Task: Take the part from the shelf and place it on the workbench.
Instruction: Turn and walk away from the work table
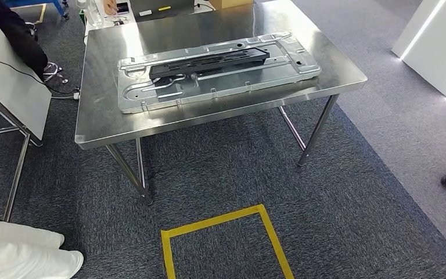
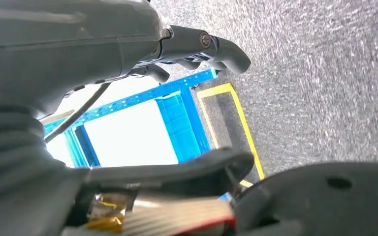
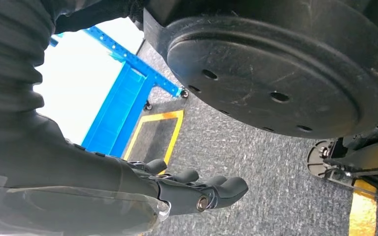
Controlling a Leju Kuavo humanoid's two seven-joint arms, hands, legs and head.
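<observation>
Seen from the head view: wide stamped silver sheet-metal panel (image 1: 151, 96) flat on the stainless-steel workbench (image 1: 104, 116), dead ahead at 12 o'clock, well apart from the body, with a long flat black bracket-like piece (image 1: 209, 63) resting on top of it, along its middle. Cannot tell from here whether panel and black piece count together as the part; probably the task's thing, already set down on the bench. Long axis of both roughly 9 to 3 o'clock, tipped a little toward 8 to 2, so the 9 o'clock end sits slightly nearer than the other. Left hand (image 2: 187, 44) hanging low over the grey carpet, fingers and thumb apart, grasping nothing. Right hand (image 3: 192, 191) likewise low at the side, fingers loosely stretched out, released, nothing in it. Neither hand near the bench; by the panel's tilt, the left a shade closer to its near end, though little to choose between them. Beyond both hands in the wrist views: a blue metal shelf frame (image 2: 182, 118) standing on the carpet by a yellow taped outline. Likely at 6 o'clock of the body, so any further fetch would call for a turn away from the bench first. On the floor between body and bench, at 12 o'clock and close: a yellow tape square (image 1: 212, 220), open toward the body.
</observation>
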